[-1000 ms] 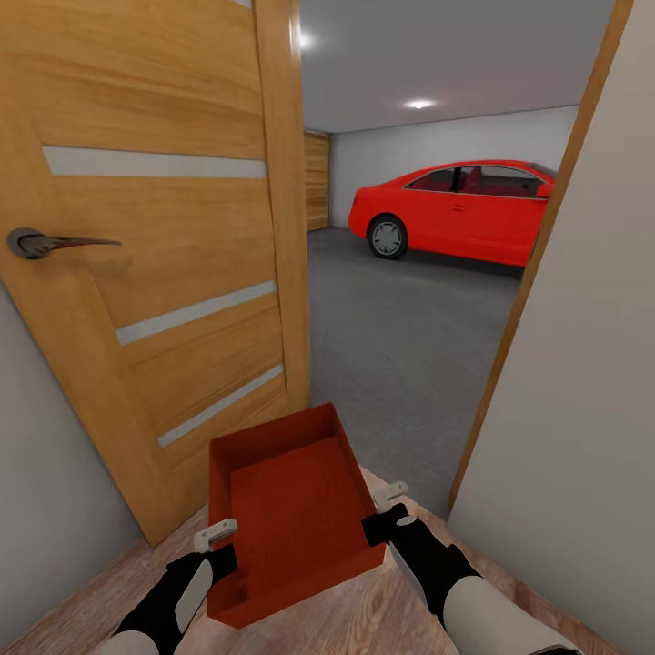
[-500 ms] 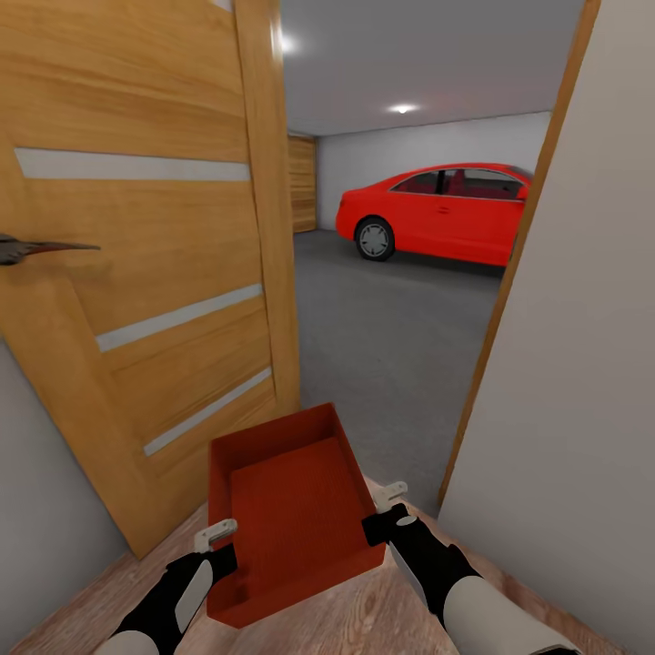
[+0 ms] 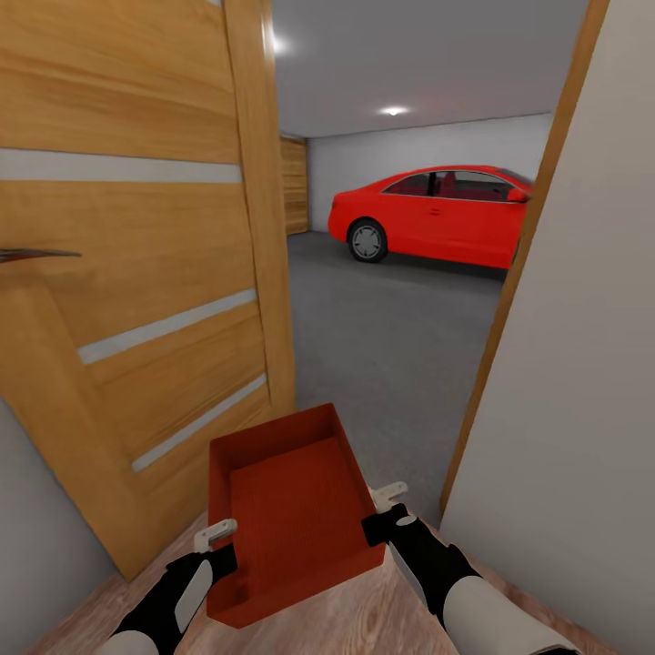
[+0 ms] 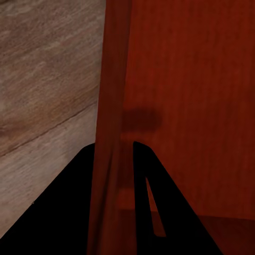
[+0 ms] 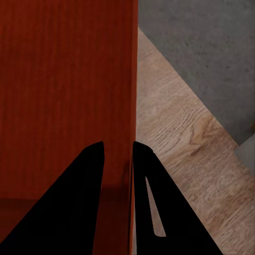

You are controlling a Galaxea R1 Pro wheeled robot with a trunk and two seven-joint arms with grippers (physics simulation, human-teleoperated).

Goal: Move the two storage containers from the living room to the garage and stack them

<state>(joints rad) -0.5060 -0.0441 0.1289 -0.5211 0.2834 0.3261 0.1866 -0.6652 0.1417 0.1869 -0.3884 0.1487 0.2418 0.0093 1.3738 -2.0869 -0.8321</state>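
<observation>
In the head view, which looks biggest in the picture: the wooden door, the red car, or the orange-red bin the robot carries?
As they look in the picture, not in real life:
1. wooden door, by far the largest
2. storage container, close to the camera
3. red car, far off; it looks roughly as big as the container, so this order is unsure

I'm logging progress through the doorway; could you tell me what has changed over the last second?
The view has shifted: the wooden door slid leftward in frame, so the camera moved. The storage container stays clamped between the left gripper and the right gripper.
</observation>
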